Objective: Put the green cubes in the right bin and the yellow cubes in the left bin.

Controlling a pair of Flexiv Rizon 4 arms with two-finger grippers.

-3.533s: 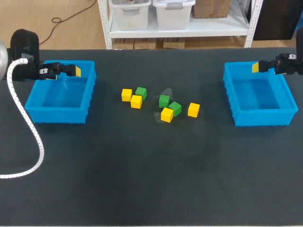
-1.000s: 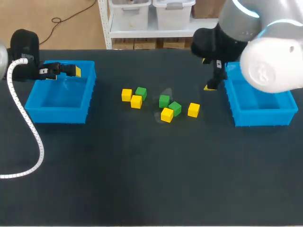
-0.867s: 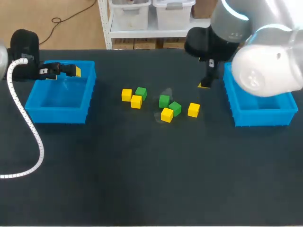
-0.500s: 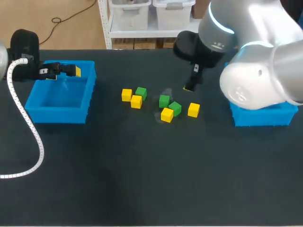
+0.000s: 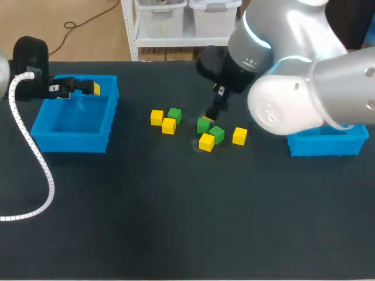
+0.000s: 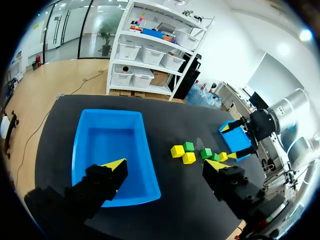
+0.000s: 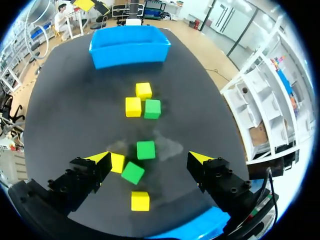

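Note:
Several green and yellow cubes lie loose mid-table. My right gripper (image 5: 208, 117) hangs open just above a green cube (image 5: 203, 125); in the right wrist view that cube (image 7: 146, 149) lies between the open fingers of the gripper (image 7: 150, 158). A second green cube (image 5: 217, 134) and a yellow cube (image 5: 206, 142) lie close by, another yellow cube (image 5: 239, 136) to their right. Further left sit two yellow cubes (image 5: 156, 117) (image 5: 169, 126) and a green cube (image 5: 174, 115). My left gripper (image 5: 88, 88) is open over the far rim of the left bin (image 5: 41, 126).
The blue right bin (image 5: 328, 146) stands at the right, largely hidden behind my right arm. A white cable (image 5: 35, 158) from the left arm loops over the table in front of the left bin. In the left wrist view the left bin (image 6: 82, 150) lies under the open gripper (image 6: 165, 166).
My right arm has swung leftward from the right bin across the table and now hangs over the cubes. The left arm and all cubes have stayed put.

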